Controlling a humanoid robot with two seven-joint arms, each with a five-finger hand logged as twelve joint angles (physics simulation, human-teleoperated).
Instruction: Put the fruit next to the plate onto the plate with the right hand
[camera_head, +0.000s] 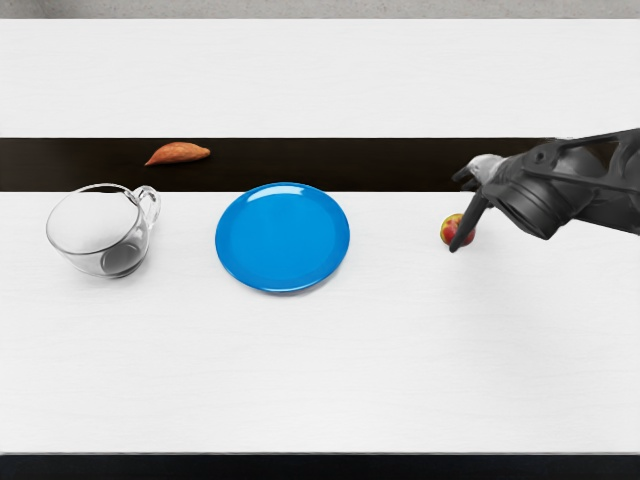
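A small red-and-yellow apple (453, 229) lies on the white table to the right of the round blue plate (282, 237), well apart from it. My right hand (470, 205) comes in from the right edge and hovers just over the apple's right side. Its dark fingers (466, 223) are spread and point down, one reaching beside the fruit without closing on it. Nothing lies on the plate. The left arm does not show.
A clear glass cup (100, 230) with a handle stands left of the plate. An orange sweet potato (178, 153) lies in the dark strip (330, 165) that crosses the table behind the plate.
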